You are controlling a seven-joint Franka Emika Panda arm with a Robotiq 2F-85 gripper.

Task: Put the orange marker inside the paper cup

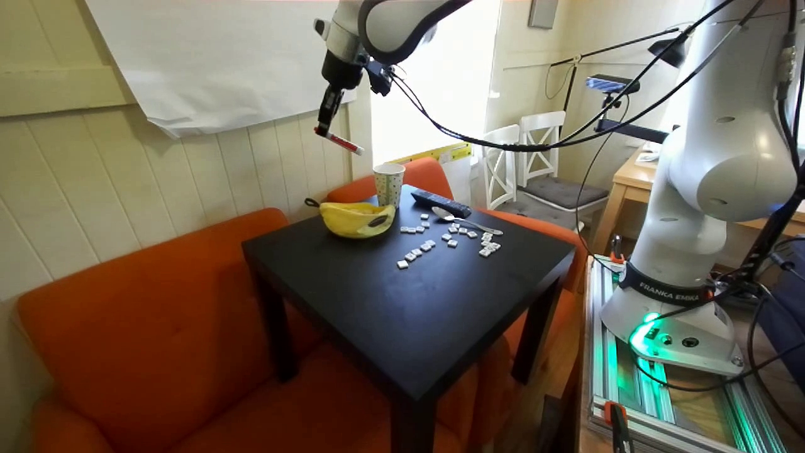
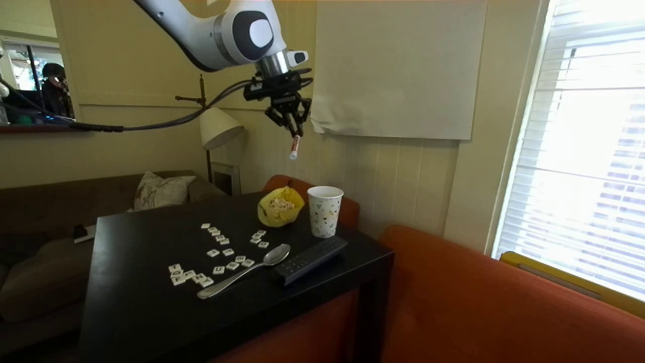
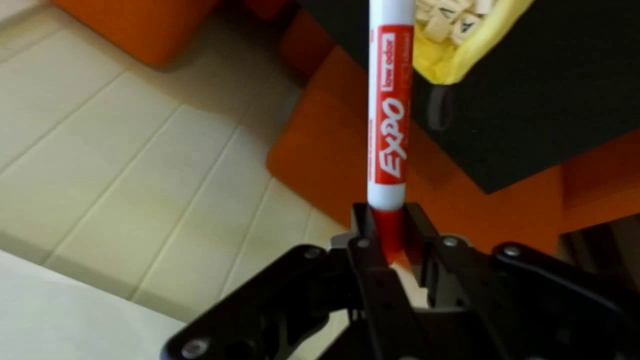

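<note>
The orange marker is a red and white pen (image 1: 344, 144), which also shows in an exterior view (image 2: 295, 148) and large in the wrist view (image 3: 392, 115). My gripper (image 1: 322, 130) is shut on its red cap end, as the wrist view (image 3: 386, 225) shows. The marker is tilted, with its free white end pointing outward and down. The paper cup (image 1: 388, 185) is pale with small coloured specks and stands upright on the black table, also in an exterior view (image 2: 325, 212). The gripper and marker are in the air above the cup's height, apart from it. The cup is out of the wrist view.
A yellow banana-shaped bowl (image 1: 357, 220) holding small tiles stands beside the cup on the black table (image 1: 390, 321). A remote (image 2: 310, 259), a spoon (image 2: 247, 272) and several letter tiles (image 2: 189, 275) lie nearby. The panelled wall (image 1: 251, 170) and orange seats (image 1: 170, 314) border the table.
</note>
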